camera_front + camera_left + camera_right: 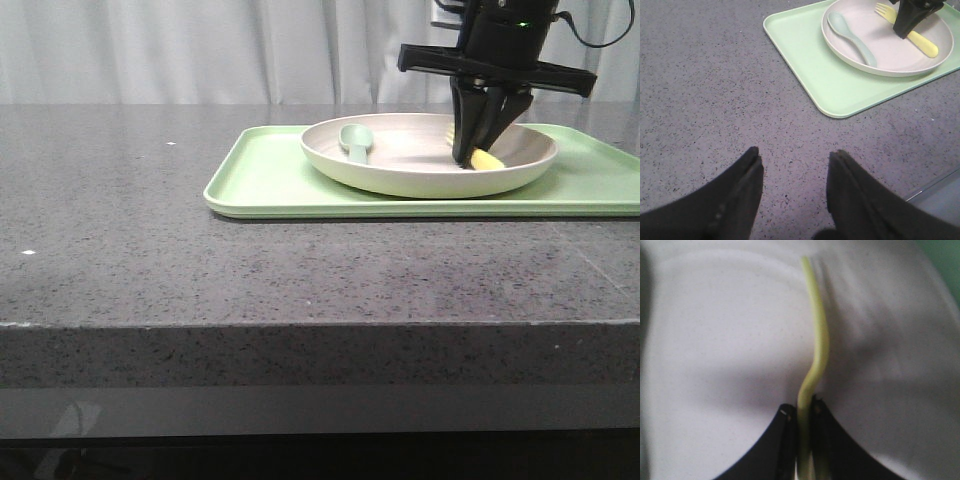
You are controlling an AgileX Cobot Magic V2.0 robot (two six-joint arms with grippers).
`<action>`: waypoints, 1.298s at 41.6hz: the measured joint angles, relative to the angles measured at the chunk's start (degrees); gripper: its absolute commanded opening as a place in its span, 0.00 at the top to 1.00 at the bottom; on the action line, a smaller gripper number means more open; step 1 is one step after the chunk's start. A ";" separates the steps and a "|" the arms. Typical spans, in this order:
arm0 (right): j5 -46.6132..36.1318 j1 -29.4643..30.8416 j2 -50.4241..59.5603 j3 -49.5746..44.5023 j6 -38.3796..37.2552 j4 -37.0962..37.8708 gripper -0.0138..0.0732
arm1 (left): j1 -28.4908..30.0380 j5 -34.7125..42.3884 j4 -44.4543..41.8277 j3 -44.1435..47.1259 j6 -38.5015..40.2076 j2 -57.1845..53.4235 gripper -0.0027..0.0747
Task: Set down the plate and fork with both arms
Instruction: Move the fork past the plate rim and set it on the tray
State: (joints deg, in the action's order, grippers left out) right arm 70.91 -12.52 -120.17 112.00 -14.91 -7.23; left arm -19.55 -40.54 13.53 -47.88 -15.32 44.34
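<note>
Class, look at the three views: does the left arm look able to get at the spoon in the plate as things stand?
Probably yes. The left gripper is open over bare counter, and the spoon lies uncovered on the plate's near side. The right gripper is shut on the fork, on the far side.

A kitchen-like staged setup: speckled dark stone counter (200, 200), pale curtain (200, 50) behind, green serving tray (260, 180).

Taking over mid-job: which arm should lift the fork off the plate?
Right. The right gripper is already shut on the fork inside the plate. The left gripper hangs open over bare counter, well away from the tray.
</note>
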 measured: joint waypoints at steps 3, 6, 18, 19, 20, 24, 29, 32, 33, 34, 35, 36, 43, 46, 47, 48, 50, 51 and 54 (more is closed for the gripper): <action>0.00 0.00 0.00 0.00 0.00 0.00 0.76 | 0.00 0.00 0.00 0.00 0.00 0.00 0.56; 0.00 0.00 0.35 0.00 0.00 0.17 0.76 | 0.00 0.00 0.00 0.00 0.00 0.00 0.56; 0.11 0.03 5.36 1.87 1.55 0.92 0.76 | 0.00 0.00 0.00 0.00 0.00 0.00 0.56; 0.11 0.23 5.92 1.87 1.76 1.19 0.76 | 0.00 0.00 0.00 0.00 0.00 0.00 0.56; 0.11 0.40 6.51 1.87 1.76 1.32 0.76 | 0.00 0.00 0.00 0.00 0.00 0.00 0.56; 0.32 1.77 9.02 1.87 1.76 2.23 0.76 | 0.00 0.00 0.00 0.00 0.00 0.00 0.56; 0.38 4.89 11.37 0.96 1.76 2.87 0.76 | 0.00 0.00 0.00 0.00 0.00 0.00 0.56; 0.38 6.76 12.22 -0.69 1.84 3.20 0.76 | 0.00 0.00 0.00 0.00 0.00 0.00 0.56; 0.38 7.27 12.19 -1.29 1.97 3.15 0.76 | 0.00 0.00 0.00 0.00 0.00 0.00 0.56; 0.38 7.95 12.25 -2.18 2.14 3.28 0.76 | 0.00 0.00 0.00 0.00 0.00 0.00 0.56; 0.38 8.44 12.25 -2.94 2.44 3.39 0.76 | 0.00 0.00 0.00 0.00 0.00 0.00 0.56; 0.38 8.94 12.25 -3.75 2.82 3.49 0.76 | 0.00 0.00 0.00 0.00 0.00 0.00 0.56; 0.38 12.33 12.14 -9.96 7.11 2.55 0.78 | 0.00 0.00 0.00 0.00 0.00 0.00 0.56; 0.38 13.95 12.14 -11.64 9.71 0.37 0.84 | 0.00 0.02 0.00 0.00 0.00 0.00 0.56; 0.38 14.29 12.14 -12.00 10.49 -0.44 0.86 | 0.00 0.02 0.00 0.00 0.00 0.00 0.56; 0.38 15.03 12.14 -12.40 11.48 -1.29 0.89 | 0.00 0.02 0.00 0.00 0.00 0.00 0.56; 0.38 16.19 12.14 -12.89 12.84 -3.31 0.92 | 0.00 0.02 0.00 0.00 0.00 0.00 0.56; 0.38 16.96 12.14 -13.01 13.70 -4.18 0.91 | 0.00 0.02 0.00 0.00 0.00 0.00 0.56; 0.38 18.89 12.14 -13.05 15.77 -7.12 0.91 | 0.00 0.02 0.00 0.00 0.00 0.00 0.56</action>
State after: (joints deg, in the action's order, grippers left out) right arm 71.28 6.37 -108.03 98.95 0.85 -14.35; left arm -19.55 -40.52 13.53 -47.88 -15.32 44.34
